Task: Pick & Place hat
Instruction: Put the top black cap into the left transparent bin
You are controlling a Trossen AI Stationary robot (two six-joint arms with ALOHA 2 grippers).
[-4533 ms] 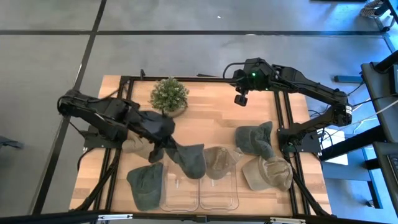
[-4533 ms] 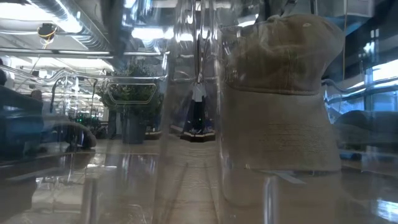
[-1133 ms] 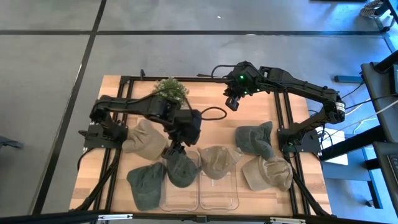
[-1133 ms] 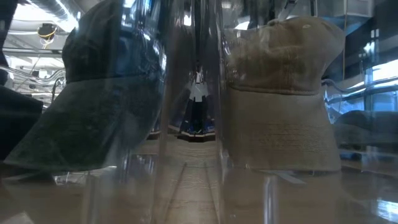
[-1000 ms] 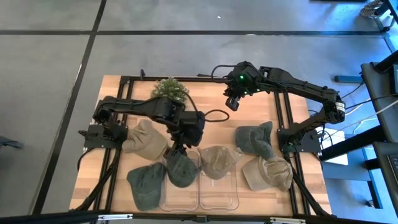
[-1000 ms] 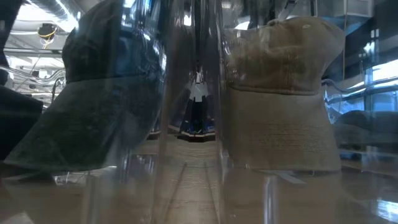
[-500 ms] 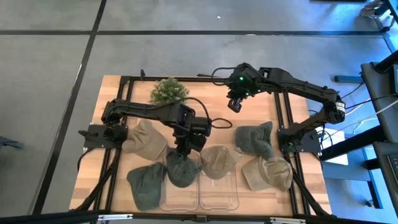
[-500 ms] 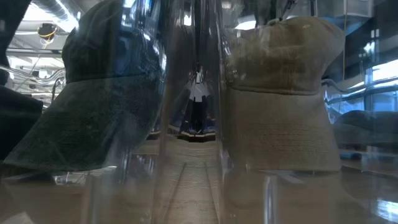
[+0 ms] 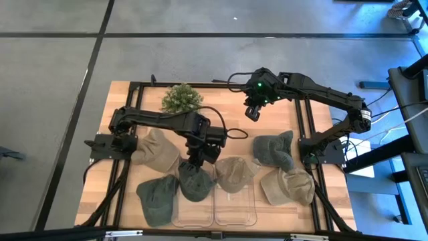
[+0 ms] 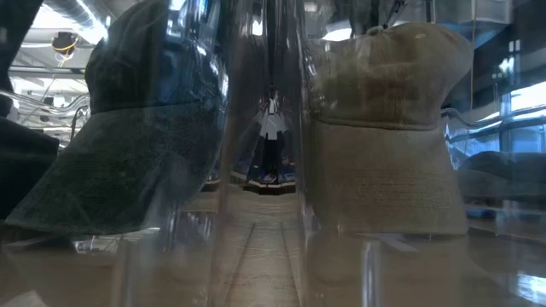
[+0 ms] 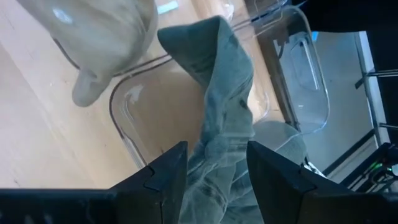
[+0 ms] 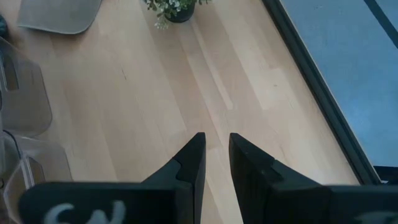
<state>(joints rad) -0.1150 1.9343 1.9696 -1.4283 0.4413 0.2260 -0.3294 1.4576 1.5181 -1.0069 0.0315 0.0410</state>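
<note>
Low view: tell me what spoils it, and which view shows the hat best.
Low view: clear bin walls stand right at the lens, smearing reflections and glare over the green hat and tan hat. Left wrist view: sharpest, the left tool part open at the green hat over a bin. High view: evenly lit.

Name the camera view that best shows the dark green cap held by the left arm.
Left wrist view: the dark green fabric cap hangs between the left tool fingers over the clear plastic bin. The high view shows it small beneath the arm; the low view shows it through plastic; the right wrist view misses it.
</note>
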